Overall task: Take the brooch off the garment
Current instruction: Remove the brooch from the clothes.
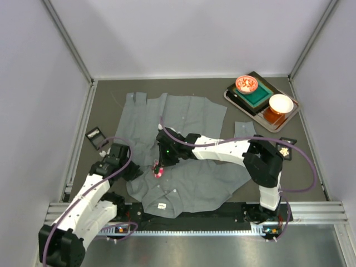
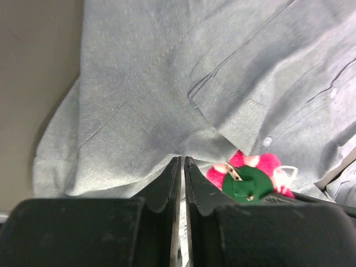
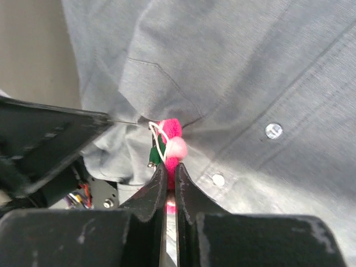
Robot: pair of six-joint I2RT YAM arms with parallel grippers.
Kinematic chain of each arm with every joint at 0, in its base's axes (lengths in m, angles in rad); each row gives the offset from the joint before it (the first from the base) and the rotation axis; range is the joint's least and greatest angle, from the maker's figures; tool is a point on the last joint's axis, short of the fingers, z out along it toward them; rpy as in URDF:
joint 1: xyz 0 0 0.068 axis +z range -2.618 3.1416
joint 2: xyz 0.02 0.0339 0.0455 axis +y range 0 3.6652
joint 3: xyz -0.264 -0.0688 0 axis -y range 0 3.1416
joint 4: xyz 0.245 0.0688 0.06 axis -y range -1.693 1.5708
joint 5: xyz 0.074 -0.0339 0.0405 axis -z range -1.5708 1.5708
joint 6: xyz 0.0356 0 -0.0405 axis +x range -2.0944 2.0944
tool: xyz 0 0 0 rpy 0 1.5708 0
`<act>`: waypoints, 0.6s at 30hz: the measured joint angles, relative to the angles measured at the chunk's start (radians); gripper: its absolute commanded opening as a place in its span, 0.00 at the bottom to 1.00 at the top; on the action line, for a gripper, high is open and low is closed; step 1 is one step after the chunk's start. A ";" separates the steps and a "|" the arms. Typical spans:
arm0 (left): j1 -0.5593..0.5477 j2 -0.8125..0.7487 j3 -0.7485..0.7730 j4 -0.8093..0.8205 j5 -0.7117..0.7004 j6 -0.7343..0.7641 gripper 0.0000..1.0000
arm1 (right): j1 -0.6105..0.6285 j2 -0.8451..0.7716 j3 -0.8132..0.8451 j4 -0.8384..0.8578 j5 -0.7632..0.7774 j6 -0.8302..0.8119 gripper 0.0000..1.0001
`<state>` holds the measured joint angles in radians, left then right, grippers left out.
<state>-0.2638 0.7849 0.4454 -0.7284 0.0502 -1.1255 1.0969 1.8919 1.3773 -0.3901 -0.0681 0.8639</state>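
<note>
The grey garment [image 1: 189,178] lies spread on the dark table, collar toward the arms. The brooch [image 1: 158,170], a pink fuzzy piece with a green felt back, sits on the shirt's left front beside a chest pocket. My right gripper [image 3: 167,166] is shut on the brooch [image 3: 171,146], which stands up from the cloth between its fingertips. My left gripper [image 2: 182,159] is pinched shut on a fold of the garment [image 2: 156,94] just left of the brooch [image 2: 251,179], whose green back and metal pin show. From above, only the right gripper is at the brooch, the left gripper [image 1: 142,170] just left of it.
At the back right a tray [image 1: 232,98] carries a red bowl [image 1: 246,84], a white bowl [image 1: 281,103] and a green block. A small black item [image 1: 95,136] lies left of the shirt, another [image 1: 285,149] to the right. Metal frame posts line the walls.
</note>
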 measured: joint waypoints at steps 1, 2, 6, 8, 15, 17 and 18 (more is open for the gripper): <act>0.000 -0.011 0.022 -0.026 -0.021 0.008 0.13 | 0.001 0.000 0.005 -0.022 0.009 -0.007 0.00; 0.000 -0.017 0.041 -0.045 -0.039 0.015 0.13 | 0.003 0.000 0.007 -0.035 0.016 -0.012 0.00; 0.000 -0.026 0.101 -0.079 -0.101 0.029 0.14 | 0.005 0.038 0.080 -0.154 0.035 -0.047 0.00; 0.000 -0.018 0.101 -0.076 -0.123 0.027 0.13 | 0.008 0.059 0.122 -0.192 0.048 -0.064 0.00; 0.000 0.120 0.056 0.085 -0.138 0.010 0.12 | 0.021 0.088 0.204 -0.291 0.079 -0.097 0.00; 0.003 0.166 0.042 0.117 -0.145 0.000 0.12 | 0.026 0.107 0.231 -0.316 0.082 -0.102 0.00; 0.005 0.180 0.036 0.130 -0.146 -0.003 0.11 | 0.028 0.117 0.245 -0.323 0.083 -0.104 0.00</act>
<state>-0.2584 0.9653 0.4816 -0.5980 -0.0963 -1.1282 1.1248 2.0094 1.6218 -0.7128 0.0147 0.7601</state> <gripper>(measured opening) 0.120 0.020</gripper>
